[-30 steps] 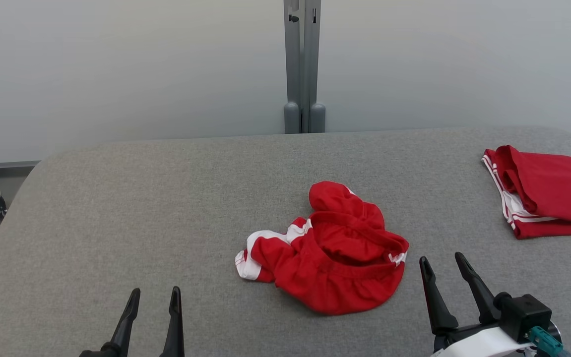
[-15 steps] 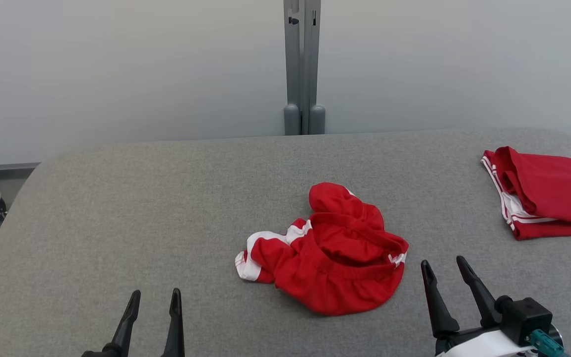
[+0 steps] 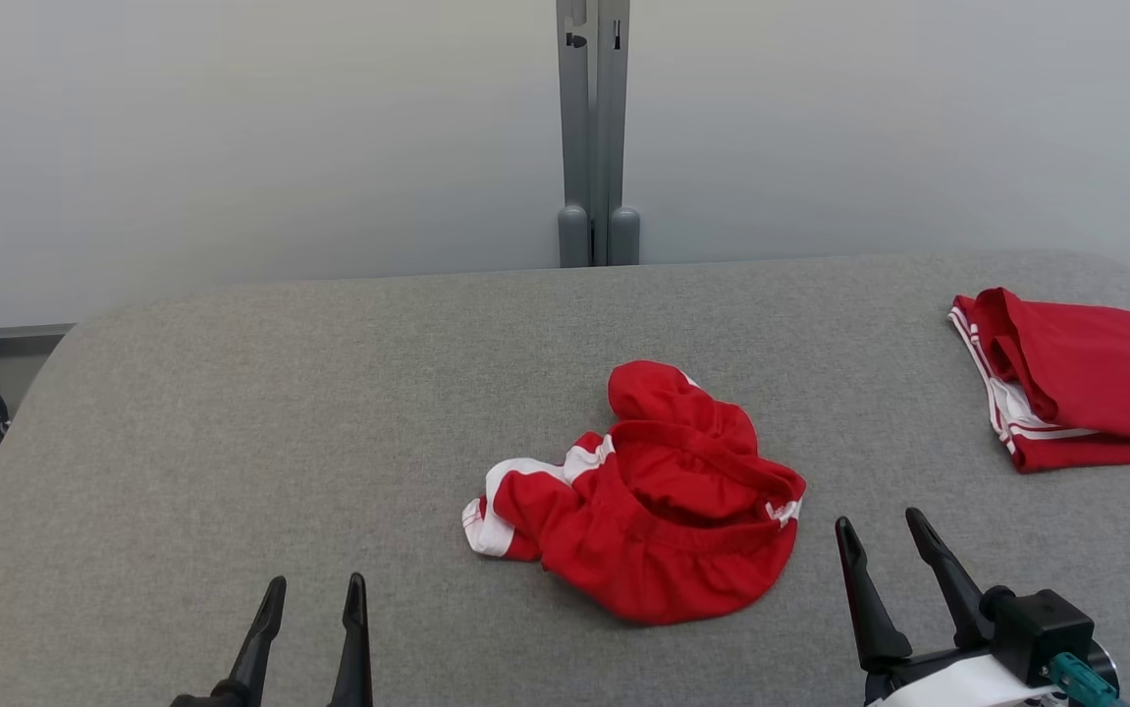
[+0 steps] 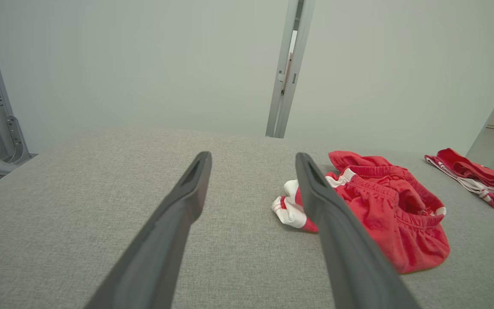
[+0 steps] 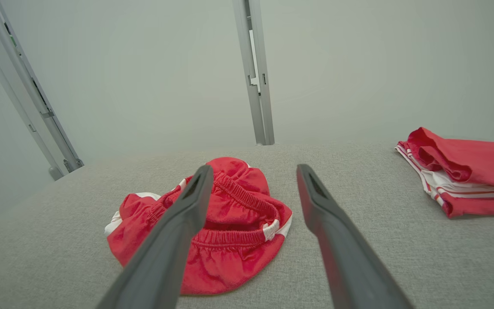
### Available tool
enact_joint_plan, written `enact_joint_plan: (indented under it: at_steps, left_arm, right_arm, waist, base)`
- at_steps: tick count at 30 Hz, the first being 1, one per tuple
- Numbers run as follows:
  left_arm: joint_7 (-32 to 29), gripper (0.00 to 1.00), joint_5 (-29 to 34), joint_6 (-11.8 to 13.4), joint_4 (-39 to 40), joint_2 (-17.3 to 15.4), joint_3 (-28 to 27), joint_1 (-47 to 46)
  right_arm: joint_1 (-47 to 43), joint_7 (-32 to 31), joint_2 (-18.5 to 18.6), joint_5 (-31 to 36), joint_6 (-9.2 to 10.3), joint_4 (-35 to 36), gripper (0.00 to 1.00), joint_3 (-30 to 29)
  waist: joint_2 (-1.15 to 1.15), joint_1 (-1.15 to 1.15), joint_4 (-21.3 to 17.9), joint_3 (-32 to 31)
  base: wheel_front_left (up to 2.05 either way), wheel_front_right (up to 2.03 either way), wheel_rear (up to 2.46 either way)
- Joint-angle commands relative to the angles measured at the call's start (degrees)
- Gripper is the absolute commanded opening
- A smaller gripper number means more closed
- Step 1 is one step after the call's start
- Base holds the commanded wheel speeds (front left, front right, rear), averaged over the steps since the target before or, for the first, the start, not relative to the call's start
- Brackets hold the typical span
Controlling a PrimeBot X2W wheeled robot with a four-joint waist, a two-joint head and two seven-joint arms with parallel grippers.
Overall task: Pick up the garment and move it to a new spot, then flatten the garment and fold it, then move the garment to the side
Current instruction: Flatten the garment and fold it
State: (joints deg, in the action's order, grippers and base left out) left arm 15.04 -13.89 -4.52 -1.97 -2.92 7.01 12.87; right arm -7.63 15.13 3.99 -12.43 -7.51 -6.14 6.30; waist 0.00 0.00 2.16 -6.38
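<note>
crumpled red garment (image 3: 648, 511) lies on grey table (image 3: 231, 393).

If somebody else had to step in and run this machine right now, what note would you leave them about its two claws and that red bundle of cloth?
Left claw: open, empty, low over the near side of the grey table, well apart from the cloth.
Right claw: open, empty, just right of the crumpled red garment, not touching it.
Things: the crumpled red garment lies in a heap mid-table. A folded red jersey lies at the table's right edge.
Done: nothing yet on the heap, by the look of it.
Left: pick it up, move it, flatten it, fold it, set it aside.
</note>
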Motion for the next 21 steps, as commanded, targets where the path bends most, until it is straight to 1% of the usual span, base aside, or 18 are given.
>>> enact_joint_plan:
  at_steps: [1, 13, 21]
  left_arm:
    - [0.2, 1.00, 0.4, 0.1, 0.1, 0.0, 0.0, -0.2]
    - [0.2, 1.00, 0.7, 0.5, 0.3, 0.0, 0.6, -0.7]
    - [0.2, 1.00, 1.7, 0.0, -0.3, 0.0, 1.3, -1.6]
  right_arm:
    - [-0.4, 0.0, 0.2, 0.7, 0.05, 0.0, 1.00, -0.1]
    - [0.0, 0.0, 0.0, 2.2, 0.05, 0.0, 1.00, -0.9]
    - [0.6, 0.0, -0.4, 3.8, 0.05, -0.2, 1.00, -2.3]
  waist:
    - [0.00, 0.00, 0.0, 0.0]
    - [0.00, 0.00, -0.1, 0.5]
    - [0.00, 0.00, -0.5, 0.9]
  base:
    - [0.00, 0.00, 0.00]
    - [0.00, 0.00, 0.00]
    - [0.00, 0.00, 0.00]
